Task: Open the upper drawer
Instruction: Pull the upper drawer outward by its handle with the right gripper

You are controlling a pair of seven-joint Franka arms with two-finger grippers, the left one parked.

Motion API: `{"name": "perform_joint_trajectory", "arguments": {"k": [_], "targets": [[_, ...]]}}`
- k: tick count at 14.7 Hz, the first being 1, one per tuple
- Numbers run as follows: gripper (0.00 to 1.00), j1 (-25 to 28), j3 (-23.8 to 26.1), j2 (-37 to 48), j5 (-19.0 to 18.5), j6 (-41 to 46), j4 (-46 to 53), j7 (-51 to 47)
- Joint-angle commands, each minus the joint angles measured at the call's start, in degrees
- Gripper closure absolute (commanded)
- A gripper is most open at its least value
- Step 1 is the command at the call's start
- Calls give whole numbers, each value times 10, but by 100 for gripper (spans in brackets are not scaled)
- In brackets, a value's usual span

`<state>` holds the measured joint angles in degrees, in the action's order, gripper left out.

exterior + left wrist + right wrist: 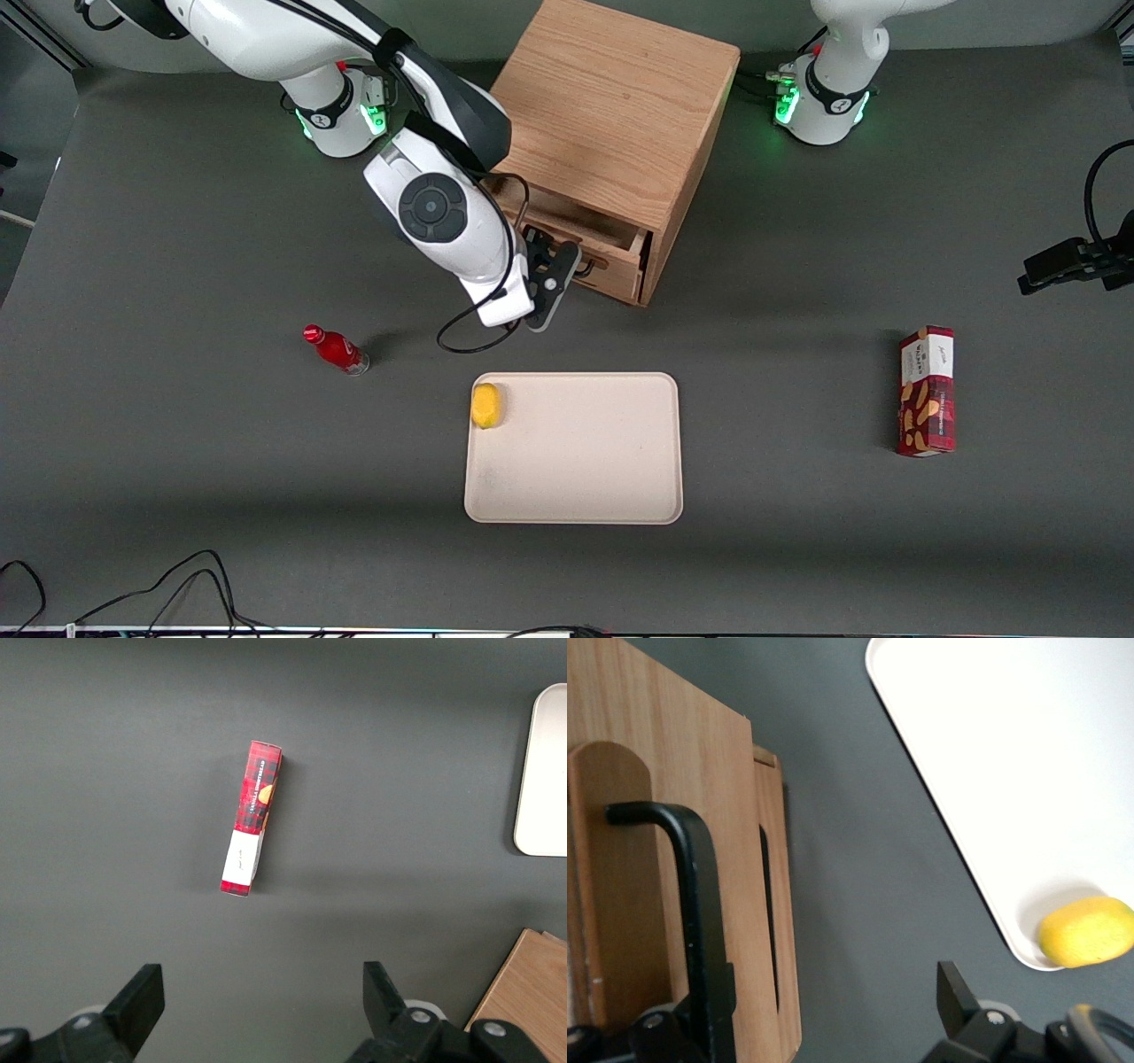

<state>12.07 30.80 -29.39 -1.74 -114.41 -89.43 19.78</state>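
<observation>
The cabinet (620, 133) stands on the desk (177, 487) between the two arm bases, its drawer fronts facing the tray (576, 461). The upper drawer (585, 244) is already pulled partway out, its cavity exposed. Your end effector (556, 270) sits directly in front of that drawer, at its black bar handle (700, 904). In the right wrist view the fingers (957, 997) stand wide apart, with the handle running alongside one of them, so nothing is clamped. Judge the pull as only begun. A lemon (485, 405) lies in the tray's corner, clear of the drawer's travel.
</observation>
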Motion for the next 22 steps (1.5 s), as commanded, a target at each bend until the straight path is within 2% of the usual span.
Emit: {"name": "perform_joint_trajectory", "arguments": {"k": [1,11,22], "targets": [[0,1,-1,-25,-19,2,33,13],[0,0,-36,-63,-19,8,83,21],[0,-22,-54,-77,-12,9,105,24]]}}
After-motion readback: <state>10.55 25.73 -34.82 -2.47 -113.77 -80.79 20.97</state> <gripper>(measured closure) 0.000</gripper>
